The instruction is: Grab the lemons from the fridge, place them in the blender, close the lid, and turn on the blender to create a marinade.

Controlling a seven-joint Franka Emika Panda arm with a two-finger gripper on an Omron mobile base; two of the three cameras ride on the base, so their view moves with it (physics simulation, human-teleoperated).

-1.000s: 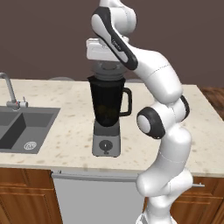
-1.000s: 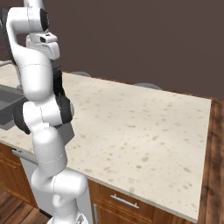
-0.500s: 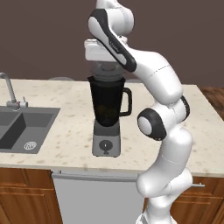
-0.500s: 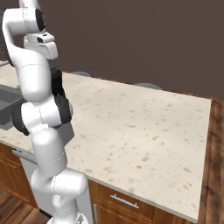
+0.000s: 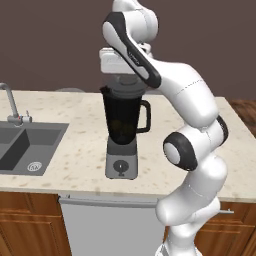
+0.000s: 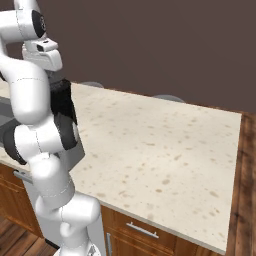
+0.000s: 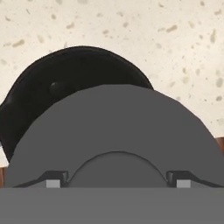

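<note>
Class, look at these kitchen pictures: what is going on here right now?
A white robot arm reaches over the blender that stands on the speckled counter beside the sink. Its gripper holds the flat grey lid right above the dark jar's mouth. In the hand view the lid covers most of the opening but sits off-centre, so it does not look seated yet. Whether lemons are inside the jar cannot be told.

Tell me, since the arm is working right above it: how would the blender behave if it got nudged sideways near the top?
The blender looks fairly tip-prone: a tall dark jar on a narrow grey base, so a high push would probably rock it. Its side handle could catch a passing link. The lid at its mouth, between the gripper fingers, looks flat, rigid and likely to slide off.
</note>
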